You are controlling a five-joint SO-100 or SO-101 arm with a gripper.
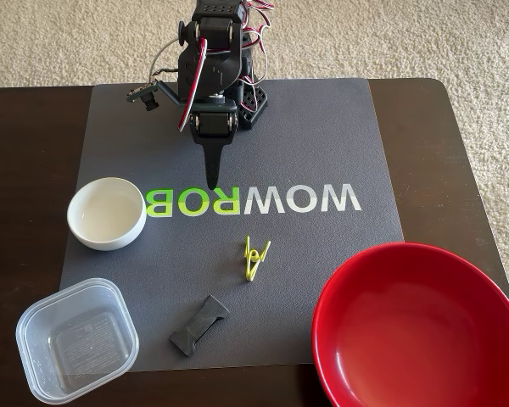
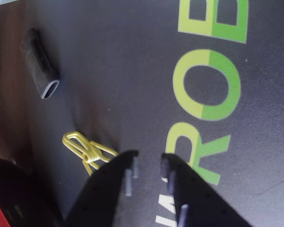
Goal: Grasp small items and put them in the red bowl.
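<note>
Gripper (image 1: 212,180): black, pointing down over the mat (image 1: 322,136), tip above the green "ROB" lettering. In the wrist view the gripper (image 2: 149,158) enters from the bottom edge; jaws stand a narrow gap apart, nothing between them, touching nothing. In the fixed view the jaws read as one dark point, so the gap shows only at the wrist.

Clip (image 1: 254,257): yellow-green wire, lying on the mat below the lettering, near mid-mat. In the wrist view the clip (image 2: 87,149) lies just beside the left jaw's tip, apart from it.

Grey piece (image 1: 198,325): dark, bow-tie shape, flat on the mat near its front edge, left of and below the clip. In the wrist view the grey piece (image 2: 40,64) shows an open hollow end, at upper left.

White bowl (image 1: 107,213): small, round, upright, on the mat's left side, beside the letter "B".

Tub (image 1: 76,339): clear, square, upright, overlapping the mat's front left corner.

Red bowl (image 1: 416,331): large, glossy, upright, nothing in it, at front right, overhanging the mat's corner onto the tabletop (image 1: 34,170).

Mat: grey, printed "WOWROB" in white and green, upside down to the fixed camera.

Tabletop: dark brown wood, carrying mat and arm base.

Room: beige carpet (image 1: 85,42) beyond the tabletop.
</note>
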